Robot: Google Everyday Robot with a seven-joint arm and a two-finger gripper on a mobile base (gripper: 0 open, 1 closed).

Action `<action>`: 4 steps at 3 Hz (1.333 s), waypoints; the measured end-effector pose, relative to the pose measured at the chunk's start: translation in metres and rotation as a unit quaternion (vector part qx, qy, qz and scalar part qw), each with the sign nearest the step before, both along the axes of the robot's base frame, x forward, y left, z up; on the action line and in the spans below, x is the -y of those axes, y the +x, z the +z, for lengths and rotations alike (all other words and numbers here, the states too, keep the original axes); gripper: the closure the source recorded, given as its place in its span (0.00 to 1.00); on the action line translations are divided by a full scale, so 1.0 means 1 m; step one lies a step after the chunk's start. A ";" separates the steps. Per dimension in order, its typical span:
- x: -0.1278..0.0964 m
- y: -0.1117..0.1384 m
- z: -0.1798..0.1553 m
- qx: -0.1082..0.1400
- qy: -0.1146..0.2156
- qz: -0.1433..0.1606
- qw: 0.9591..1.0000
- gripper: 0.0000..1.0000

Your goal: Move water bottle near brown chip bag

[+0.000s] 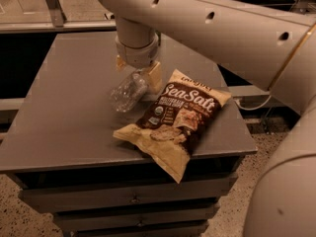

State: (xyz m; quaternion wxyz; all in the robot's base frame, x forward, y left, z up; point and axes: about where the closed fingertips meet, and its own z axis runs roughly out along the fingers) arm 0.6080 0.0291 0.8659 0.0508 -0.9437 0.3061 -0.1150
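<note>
The water bottle (127,93) is clear and ribbed and lies tilted, its lower end toward the front left, just left of the brown chip bag (177,116). The bag lies flat on the grey table (69,127), with one pale corner hanging over the front edge. My gripper (138,72) points down from the arm's white wrist directly over the bottle's upper end. Its tan fingers (155,76) sit on either side of that end and are wide open. The bottle's cap and label are hidden by the gripper.
The big white arm (222,28) crosses the upper right of the view and runs down the right side. The table has drawers below its front edge (133,199). A metal rail and frame (54,6) stand behind the table. A speckled floor shows below.
</note>
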 end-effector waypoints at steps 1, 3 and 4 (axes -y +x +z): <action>0.001 0.000 -0.001 0.001 -0.005 -0.001 1.000 0.00; 0.009 0.005 0.011 0.009 0.004 -0.017 1.000 0.00; 0.021 0.016 0.051 0.011 0.072 -0.061 0.995 0.00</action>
